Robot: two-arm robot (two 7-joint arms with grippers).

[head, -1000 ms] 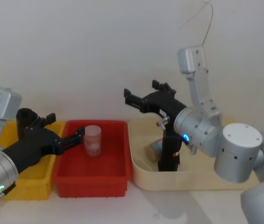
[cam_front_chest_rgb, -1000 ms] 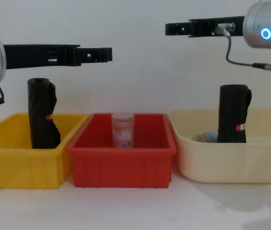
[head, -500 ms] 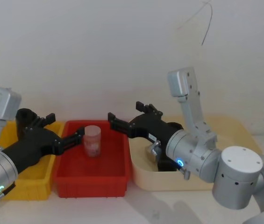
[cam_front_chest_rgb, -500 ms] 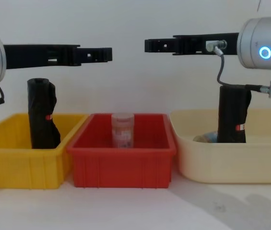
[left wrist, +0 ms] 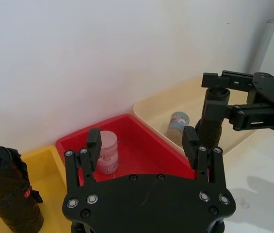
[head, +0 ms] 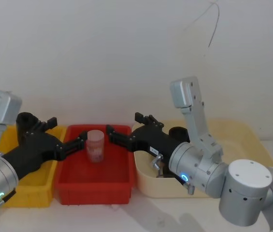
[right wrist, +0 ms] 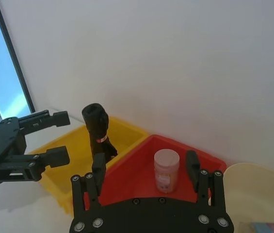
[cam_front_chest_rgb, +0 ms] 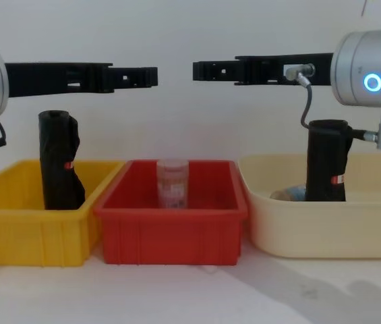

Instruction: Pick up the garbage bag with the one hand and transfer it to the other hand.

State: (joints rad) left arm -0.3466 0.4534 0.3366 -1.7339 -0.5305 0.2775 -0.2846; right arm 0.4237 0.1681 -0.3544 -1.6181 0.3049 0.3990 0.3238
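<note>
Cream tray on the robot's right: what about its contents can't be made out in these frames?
- Straight black roll of garbage bags: in the head view the right arm covers all but its top; in the chest view the cream tray's wall hides its base.
- Roll's red-and-white label: print too small to read.
- Small capped container lying beside the roll: chest view, mostly behind that wall; its contents cannot be told.

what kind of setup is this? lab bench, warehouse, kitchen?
Looks like a robot test bench, probably a lab. Three sorting bins sit in a row on a white table against a plain white wall: a yellow bin, a red bin, a cream tub. Staged props stand inside them.
</note>
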